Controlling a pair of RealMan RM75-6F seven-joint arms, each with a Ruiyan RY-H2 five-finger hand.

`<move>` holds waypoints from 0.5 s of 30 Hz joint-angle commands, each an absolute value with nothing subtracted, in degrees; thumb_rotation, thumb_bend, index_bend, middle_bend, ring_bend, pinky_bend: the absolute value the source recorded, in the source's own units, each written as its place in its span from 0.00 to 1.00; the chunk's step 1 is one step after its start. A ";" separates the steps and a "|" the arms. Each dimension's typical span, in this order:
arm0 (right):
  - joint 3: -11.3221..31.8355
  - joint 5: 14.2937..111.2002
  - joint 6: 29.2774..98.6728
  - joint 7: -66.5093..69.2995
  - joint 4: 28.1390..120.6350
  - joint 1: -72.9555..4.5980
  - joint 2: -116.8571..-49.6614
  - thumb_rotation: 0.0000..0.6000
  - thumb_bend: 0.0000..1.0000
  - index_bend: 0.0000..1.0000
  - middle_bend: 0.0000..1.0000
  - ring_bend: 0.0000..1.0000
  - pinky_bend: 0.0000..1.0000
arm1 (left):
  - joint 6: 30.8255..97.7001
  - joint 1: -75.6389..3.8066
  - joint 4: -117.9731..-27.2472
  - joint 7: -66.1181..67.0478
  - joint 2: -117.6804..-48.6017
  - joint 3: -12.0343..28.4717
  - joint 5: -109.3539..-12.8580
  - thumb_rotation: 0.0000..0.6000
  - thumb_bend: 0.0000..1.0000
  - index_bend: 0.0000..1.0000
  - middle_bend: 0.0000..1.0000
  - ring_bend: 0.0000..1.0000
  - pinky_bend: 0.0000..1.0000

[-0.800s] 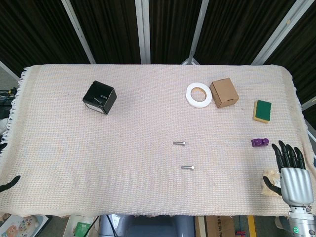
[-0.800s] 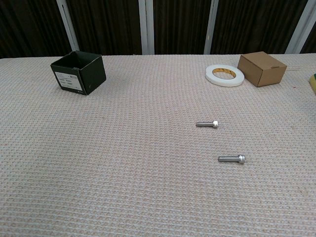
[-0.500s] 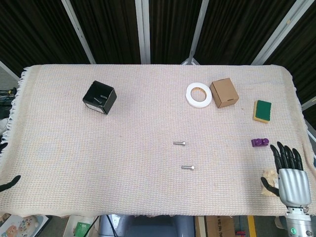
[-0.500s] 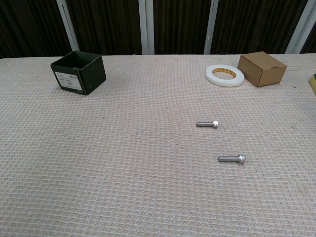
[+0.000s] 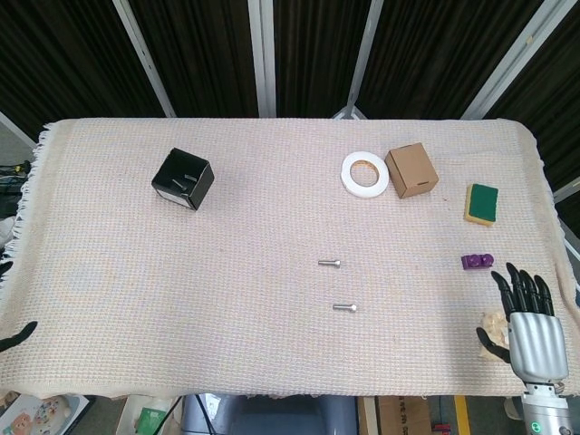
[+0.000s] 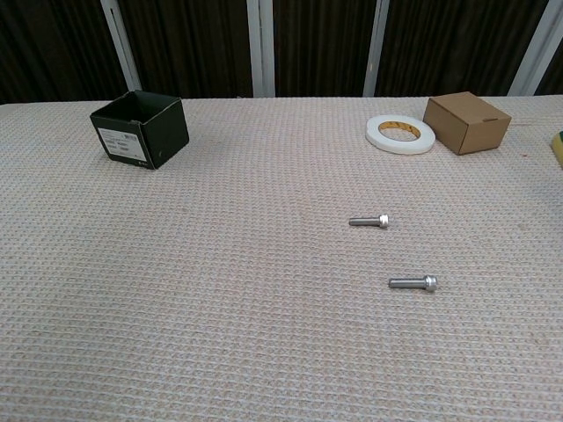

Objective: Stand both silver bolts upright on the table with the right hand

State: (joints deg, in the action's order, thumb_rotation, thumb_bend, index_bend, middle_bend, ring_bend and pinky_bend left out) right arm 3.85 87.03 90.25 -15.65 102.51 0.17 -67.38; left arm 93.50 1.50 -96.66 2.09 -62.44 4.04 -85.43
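Two silver bolts lie flat on the cloth-covered table (image 5: 136, 272) near its middle. The farther bolt (image 5: 330, 263) (image 6: 369, 221) and the nearer bolt (image 5: 343, 308) (image 6: 413, 283) both lie with heads toward the right. My right hand (image 5: 527, 326) hovers at the table's near right corner, fingers spread, holding nothing, well right of both bolts. Only two dark fingertips of my left hand (image 5: 16, 336) peek in at the near left edge; how it is posed is hidden. Neither hand appears in the chest view.
A black open box (image 5: 183, 178) (image 6: 141, 128) stands at the back left. A white tape roll (image 5: 365, 172) (image 6: 399, 133) and a brown cardboard box (image 5: 411, 169) (image 6: 466, 122) sit at the back right. A green-yellow sponge (image 5: 482, 203), a purple piece (image 5: 477, 262) and a crumpled beige scrap (image 5: 494, 322) lie near the right hand.
My right hand has slid slightly toward the near edge of the table, away from the purple piece. The bolts have not moved.
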 commanded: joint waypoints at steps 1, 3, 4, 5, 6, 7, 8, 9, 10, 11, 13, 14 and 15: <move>3.39 86.68 89.30 -17.39 103.86 0.04 -66.83 1.00 0.19 0.17 0.00 0.00 0.00 | 93.40 1.37 -96.71 2.45 -62.58 4.15 -85.33 1.00 0.15 0.16 0.09 0.00 0.06; 3.28 86.16 87.90 -20.24 105.78 -0.57 -66.00 1.00 0.19 0.19 0.00 0.00 0.00 | 93.09 1.20 -96.81 2.72 -62.65 4.18 -85.23 1.00 0.15 0.16 0.09 0.00 0.06; 3.35 85.81 86.79 -22.35 107.22 -1.20 -65.47 1.00 0.19 0.19 0.00 0.00 0.00 | 92.92 1.10 -96.84 2.95 -62.71 4.23 -85.11 1.00 0.15 0.16 0.09 0.00 0.06; 3.46 85.42 85.85 -23.89 108.36 -1.75 -65.12 1.00 0.19 0.20 0.00 0.00 0.00 | 92.82 1.03 -96.86 3.08 -62.74 4.26 -85.05 1.00 0.15 0.16 0.09 0.00 0.06; 3.62 84.82 84.88 -25.40 109.57 -2.30 -64.78 1.00 0.19 0.20 0.00 0.00 0.00 | 92.73 0.98 -96.88 3.15 -62.76 4.26 -85.04 1.00 0.15 0.16 0.09 0.00 0.06; 3.94 83.56 83.25 -27.68 111.64 -3.22 -64.31 1.00 0.19 0.21 0.00 0.00 0.00 | 92.66 0.93 -96.91 3.17 -62.77 4.27 -85.05 1.00 0.15 0.16 0.09 0.00 0.06; 4.18 82.37 81.92 -29.16 113.18 -3.93 -64.01 1.00 0.19 0.22 0.00 0.00 0.00 | 92.65 0.91 -96.92 3.17 -62.76 4.27 -85.06 1.00 0.15 0.16 0.09 0.00 0.06; 4.47 80.98 80.62 -30.48 114.75 -4.64 -63.74 1.00 0.19 0.23 0.00 0.00 0.00 | 92.67 0.92 -96.92 3.14 -62.75 4.28 -85.05 1.00 0.15 0.16 0.09 0.00 0.06; 5.11 78.63 78.79 -32.13 117.15 -5.79 -63.47 1.00 0.19 0.23 0.00 0.00 0.00 | 92.71 0.94 -96.90 3.00 -62.70 4.31 -84.99 1.00 0.15 0.16 0.09 0.00 0.06; 5.60 77.08 77.80 -33.18 118.58 -6.55 -63.42 1.00 0.19 0.24 0.00 0.00 0.00 | 92.72 0.97 -96.90 2.89 -62.66 4.33 -84.92 1.00 0.15 0.16 0.09 0.00 0.06; 6.96 72.98 75.68 -36.74 121.55 -8.69 -63.74 1.00 0.19 0.25 0.00 0.00 0.00 | 92.78 1.02 -96.87 2.55 -62.57 4.47 -84.65 1.00 0.15 0.16 0.09 0.00 0.06; 7.51 71.37 75.02 -38.30 122.50 -9.60 -64.07 1.00 0.19 0.26 0.00 0.00 0.00 | 92.81 1.04 -96.86 2.44 -62.54 4.52 -84.57 1.00 0.15 0.16 0.09 0.00 0.06; 8.34 68.98 74.32 -40.61 123.66 -10.96 -64.85 1.00 0.19 0.26 0.00 0.00 0.00 | 92.78 1.03 -96.83 2.33 -62.52 4.56 -84.48 1.00 0.15 0.16 0.09 0.00 0.06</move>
